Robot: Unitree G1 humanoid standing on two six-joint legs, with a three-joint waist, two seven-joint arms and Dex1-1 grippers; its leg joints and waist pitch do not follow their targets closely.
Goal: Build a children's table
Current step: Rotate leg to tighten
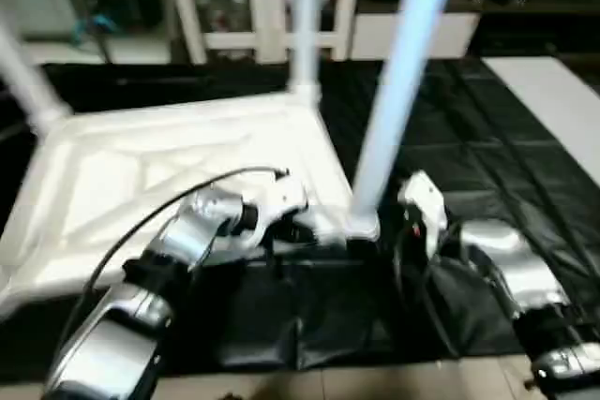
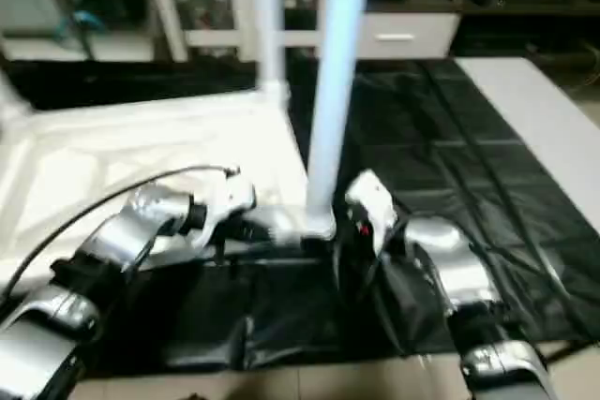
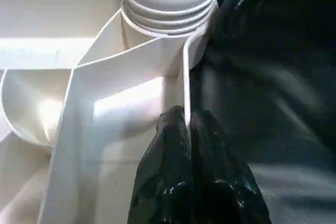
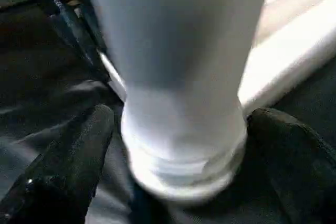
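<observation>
I'm seeing the tabletop (image 1: 178,175) lying ribs-up on the black sheet (image 1: 487,185), with legs standing in its corners. My left gripper (image 3: 188,124) is clenching the tabletop's thin side wall just beside the near right socket. The leg (image 1: 398,91) is standing upright in that socket, its threads showing. My right gripper (image 4: 181,145) is released, its fingers (image 4: 68,166) spread on either side of the leg's base, apart from it.
</observation>
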